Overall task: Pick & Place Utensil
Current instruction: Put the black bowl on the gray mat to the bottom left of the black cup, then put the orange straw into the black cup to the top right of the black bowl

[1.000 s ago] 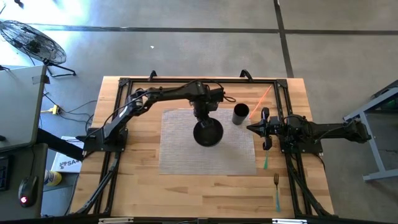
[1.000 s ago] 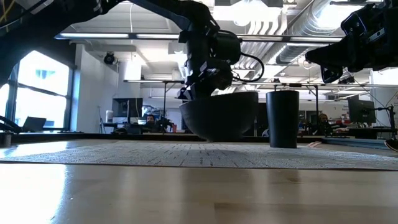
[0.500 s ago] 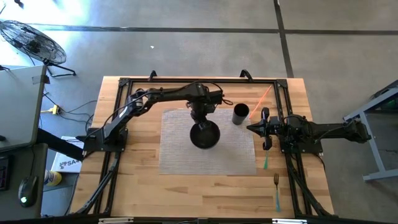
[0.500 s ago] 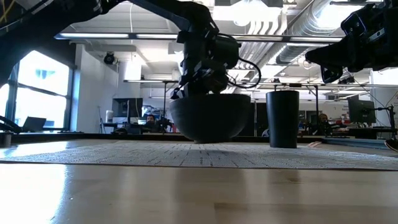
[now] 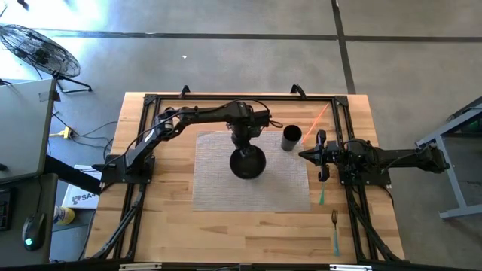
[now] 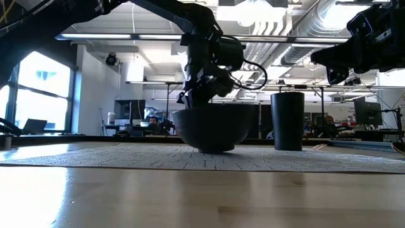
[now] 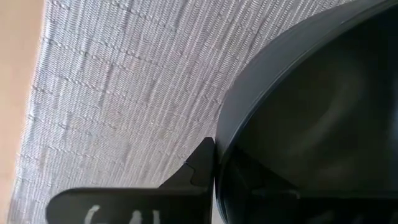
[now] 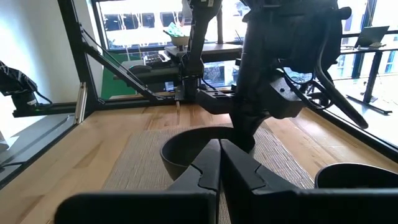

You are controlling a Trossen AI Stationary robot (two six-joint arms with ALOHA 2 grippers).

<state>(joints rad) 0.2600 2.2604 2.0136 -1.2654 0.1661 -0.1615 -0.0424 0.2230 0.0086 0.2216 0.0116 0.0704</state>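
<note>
— Where did we find the left gripper [image 5: 242, 142]?

— Over the grey woven mat [image 5: 218, 188], at the far rim of the black bowl [image 5: 248, 162]. In the left wrist view one finger [image 7: 198, 167] lay outside the bowl's wall, pressed against the rim, so we took the gripper as clamped on the bowl. In the low view the bowl [image 6: 213, 128] sat with its base on the mat.

— And the right gripper [image 5: 306, 155]?

— It waited at the mat's right edge, near the black cup [image 5: 291, 138], its two fingers [image 8: 205, 163] pressed together on nothing.

— Where were the utensils?

— On the bare wood to the right of the mat, well apart from the left gripper. We saw a fork [image 5: 334, 230] with a teal handle near the front right corner, a green-handled piece [image 5: 321, 197] partly under the right arm, and an orange stick [image 5: 317, 117] behind the cup. We could not tell what kind the last two were.
</note>
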